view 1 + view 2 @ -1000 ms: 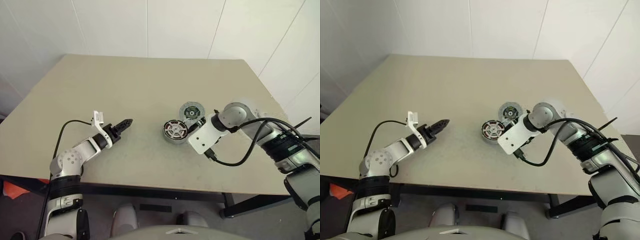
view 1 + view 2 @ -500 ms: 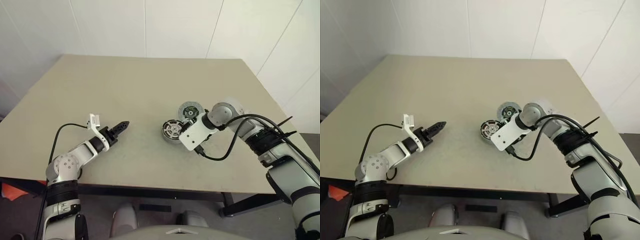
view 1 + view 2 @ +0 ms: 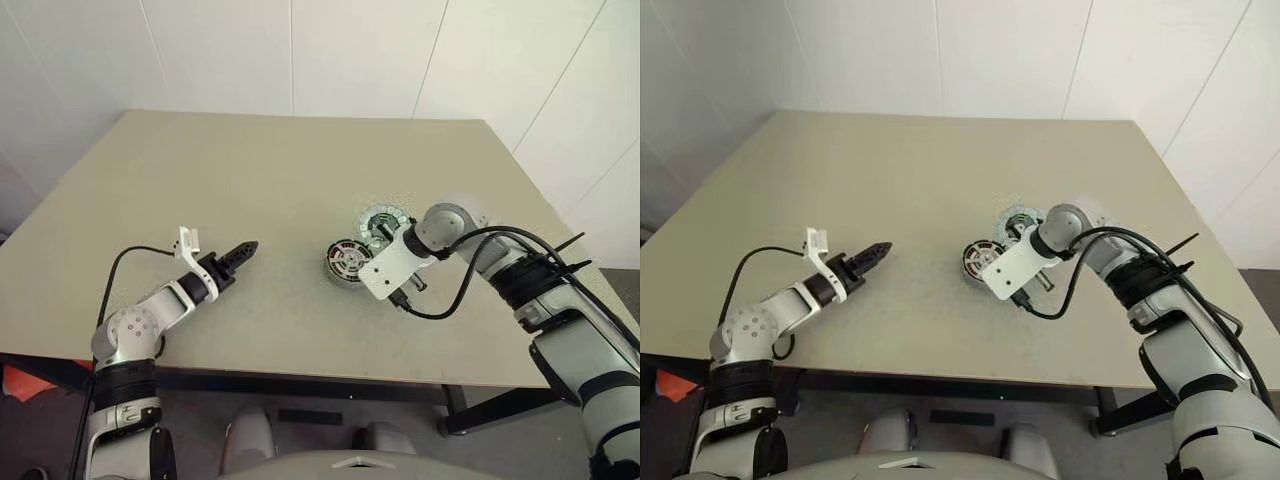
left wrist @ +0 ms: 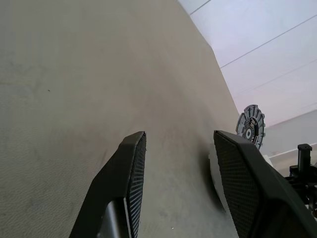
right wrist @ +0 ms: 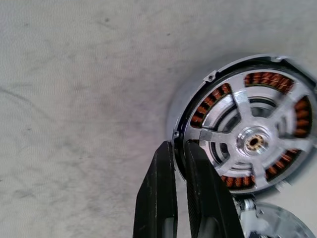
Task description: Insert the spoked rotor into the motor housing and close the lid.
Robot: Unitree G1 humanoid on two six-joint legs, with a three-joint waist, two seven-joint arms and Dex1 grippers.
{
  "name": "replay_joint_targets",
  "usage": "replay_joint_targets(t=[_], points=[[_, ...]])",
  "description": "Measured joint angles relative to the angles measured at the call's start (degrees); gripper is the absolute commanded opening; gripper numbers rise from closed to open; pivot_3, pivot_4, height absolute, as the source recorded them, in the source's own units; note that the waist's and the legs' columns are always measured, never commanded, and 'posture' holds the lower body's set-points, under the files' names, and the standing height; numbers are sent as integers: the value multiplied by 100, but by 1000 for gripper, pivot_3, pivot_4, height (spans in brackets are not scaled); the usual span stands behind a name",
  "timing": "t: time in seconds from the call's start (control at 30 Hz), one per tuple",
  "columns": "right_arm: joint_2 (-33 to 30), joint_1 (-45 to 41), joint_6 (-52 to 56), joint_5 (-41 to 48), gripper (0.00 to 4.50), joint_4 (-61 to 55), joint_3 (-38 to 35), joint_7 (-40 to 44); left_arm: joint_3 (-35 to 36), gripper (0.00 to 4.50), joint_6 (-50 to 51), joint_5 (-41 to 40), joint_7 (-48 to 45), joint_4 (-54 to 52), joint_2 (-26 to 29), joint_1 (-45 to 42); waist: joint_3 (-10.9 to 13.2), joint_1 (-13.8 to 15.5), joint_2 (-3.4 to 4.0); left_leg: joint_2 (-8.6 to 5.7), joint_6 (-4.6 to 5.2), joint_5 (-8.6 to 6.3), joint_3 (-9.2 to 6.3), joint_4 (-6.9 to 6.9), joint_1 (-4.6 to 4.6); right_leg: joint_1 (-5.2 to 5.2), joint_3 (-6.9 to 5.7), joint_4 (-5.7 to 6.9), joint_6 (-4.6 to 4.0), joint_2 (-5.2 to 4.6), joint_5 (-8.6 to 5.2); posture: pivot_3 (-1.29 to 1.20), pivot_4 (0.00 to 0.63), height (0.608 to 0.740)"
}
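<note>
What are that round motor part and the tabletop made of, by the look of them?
The housing looks like bright metal: its rim and the spoked rotor seated in it shine silver, probably aluminium or steel. The orange coils between the spokes look like copper wire. The table is matt beige with faint scuffs, perhaps laminate or painted board; I can't tell which.
</note>
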Motion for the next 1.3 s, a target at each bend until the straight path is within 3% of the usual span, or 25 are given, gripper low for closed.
replay_joint_targets(t=[0.37,0.53,0.67,0.8,1.03,1.3], points=[[38,13,182,-21,13,26,-8,-136,-18,2299,-26,18,-13,182,10,-113,0,-10,0,0,0,0,1,0,7,-1,1,6,-6,2,4,0,0,740],[119,231,977,30,13,-316,-213,-180,-50,2299,-40,30,-17,222,7,-130,0,-27,0,1,-1,0,0,-1,11,-4,3,7,-12,7,8,0,0,740],[241,563,2440,350,13,-1016,-508,-42,-61,2299,-75,42,-22,233,-8,-147,6,-20,8,4,-1,1,-1,-8,3,-13,7,5,-12,10,8,0,0,740],[566,652,4744,916,13,-1946,-896,100,-83,2299,-85,50,-22,241,-47,-154,8,-2,12,9,-2,2,-1,-10,-23,-40,5,-2,-13,17,8,0,0,740],[1008,-83,8630,1498,13,-2681,-1307,-482,-167,2299,-151,83,-23,249,-107,-150,11,81,16,8,-36,21,-1,-20,-28,-43,3,-5,-13,12,8,0,0,740],[1067,-334,11137,2546,13,-3020,-1334,-1157,-182,2299,-207,101,-22,256,-134,-149,12,151,17,9,-75,44,-3,-43,-20,-50,6,-4,-10,15,9,0,0,740]])
